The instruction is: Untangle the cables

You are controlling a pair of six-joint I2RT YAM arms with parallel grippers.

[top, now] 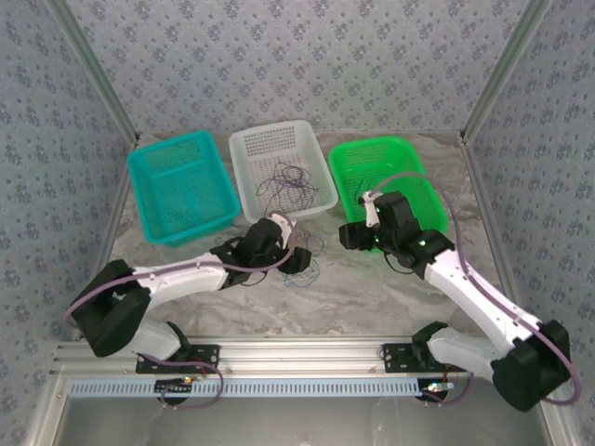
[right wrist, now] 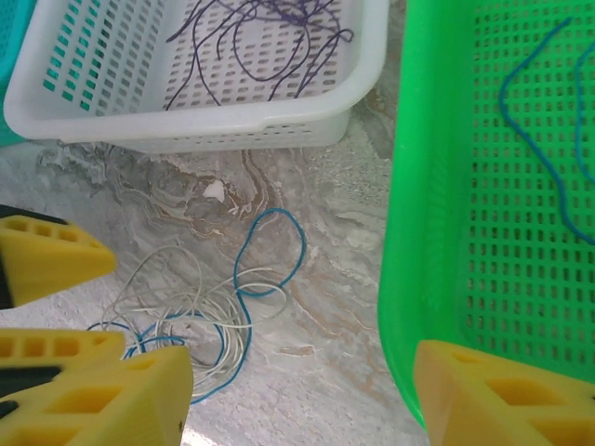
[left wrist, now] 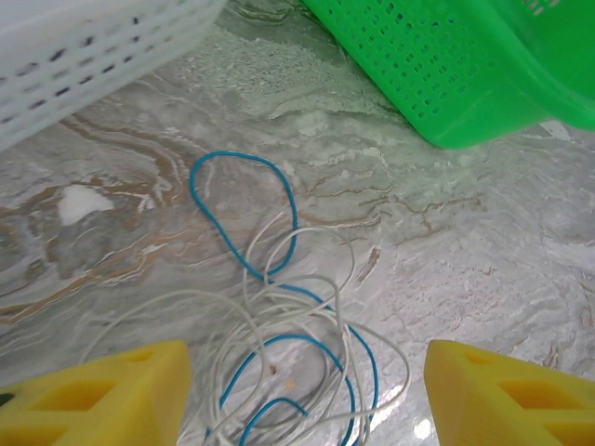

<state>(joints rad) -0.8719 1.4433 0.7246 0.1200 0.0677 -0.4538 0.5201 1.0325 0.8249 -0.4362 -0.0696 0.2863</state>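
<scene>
Left tool (left wrist: 307, 376): jaws wide, empty, straddling tangled thin blue and cream cables (left wrist: 279, 307) on marbled surface (left wrist: 465, 242), nearward of white slotted plastic basket (left wrist: 93, 56), likely to pinch one strand. Right tool (right wrist: 297, 381): equally wide, empty, by green basket's near left corner, right of same tangle, probably for counter-pull.

A loose tangle of cables (top: 302, 272) lies flat on the marbled table top (left wrist: 465, 242), in the lower left of the right wrist view and the lower middle of the left wrist view. In it a blue cable (left wrist: 234, 154) throws one open loop up out of the heap and curls through thin cream wires (left wrist: 307, 321), which coil over and under it in slack rings. Dark purple cables (right wrist: 279, 28) lie in overlapping loops on the floor of the white basket (right wrist: 186, 130), upper left. A second blue strand (right wrist: 532, 144) snakes across the floor of the green basket (right wrist: 418, 232), at right.
</scene>
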